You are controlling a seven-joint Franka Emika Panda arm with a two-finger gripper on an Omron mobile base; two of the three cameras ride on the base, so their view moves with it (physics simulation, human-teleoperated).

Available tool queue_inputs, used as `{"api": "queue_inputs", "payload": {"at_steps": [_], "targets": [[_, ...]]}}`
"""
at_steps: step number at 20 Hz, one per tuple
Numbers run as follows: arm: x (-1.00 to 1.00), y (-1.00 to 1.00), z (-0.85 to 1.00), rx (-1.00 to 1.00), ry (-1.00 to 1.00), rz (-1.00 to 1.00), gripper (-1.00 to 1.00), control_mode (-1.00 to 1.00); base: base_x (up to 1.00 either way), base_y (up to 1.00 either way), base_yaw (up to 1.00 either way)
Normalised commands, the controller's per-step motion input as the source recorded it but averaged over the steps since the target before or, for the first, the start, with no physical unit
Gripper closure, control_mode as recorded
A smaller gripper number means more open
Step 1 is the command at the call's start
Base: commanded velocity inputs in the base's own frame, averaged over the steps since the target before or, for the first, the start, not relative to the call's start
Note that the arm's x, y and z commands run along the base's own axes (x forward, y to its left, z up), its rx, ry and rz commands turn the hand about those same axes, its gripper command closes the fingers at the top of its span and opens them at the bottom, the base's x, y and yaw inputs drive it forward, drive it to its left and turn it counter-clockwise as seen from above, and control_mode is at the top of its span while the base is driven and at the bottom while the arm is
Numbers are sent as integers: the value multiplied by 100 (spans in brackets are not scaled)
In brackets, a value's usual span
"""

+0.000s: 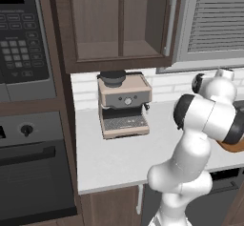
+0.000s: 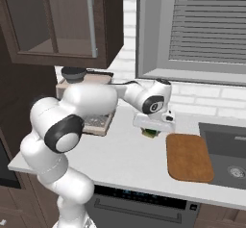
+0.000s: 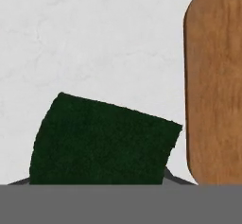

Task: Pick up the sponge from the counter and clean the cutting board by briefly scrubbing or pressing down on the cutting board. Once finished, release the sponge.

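Note:
The sponge (image 3: 104,142), a dark green block, is held up above the counter (image 3: 94,38) and reaches down between my fingers. Slivers of both dark fingertips show against its left and right sides, so my gripper (image 3: 97,183) is shut on the sponge. From the right base view, the white hand sits directly over the sponge (image 2: 151,133), with the gripper (image 2: 151,131) pointing down at the counter (image 2: 125,159). The reddish-brown cutting board (image 2: 189,157) lies just right of the sponge, a small gap apart. Its rounded left edge runs down the hand view's right side as the cutting board (image 3: 215,86).
A coffee machine (image 1: 124,106) stands at the back left of the counter (image 1: 114,158), close behind my arm. The dark sink (image 2: 228,150) lies right of the board. Wall cabinets hang above, and a microwave (image 1: 21,34) and oven (image 1: 33,172) stand to the left.

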Motion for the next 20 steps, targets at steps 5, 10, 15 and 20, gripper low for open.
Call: {"api": "queue_inputs", "payload": {"at_steps": [5, 10, 15, 20], "targets": [[-1, 36, -65, 3, 4, 0, 100, -100, 0, 0, 0], [3, 23, -62, 1, 3, 0, 100, -100, 0, 0, 0], [1, 23, -38, 0, 0, 0, 100, -100, 0, 0, 0], [1, 6, -58, 0, 0, -1, 100, -100, 0, 0, 0]]}}
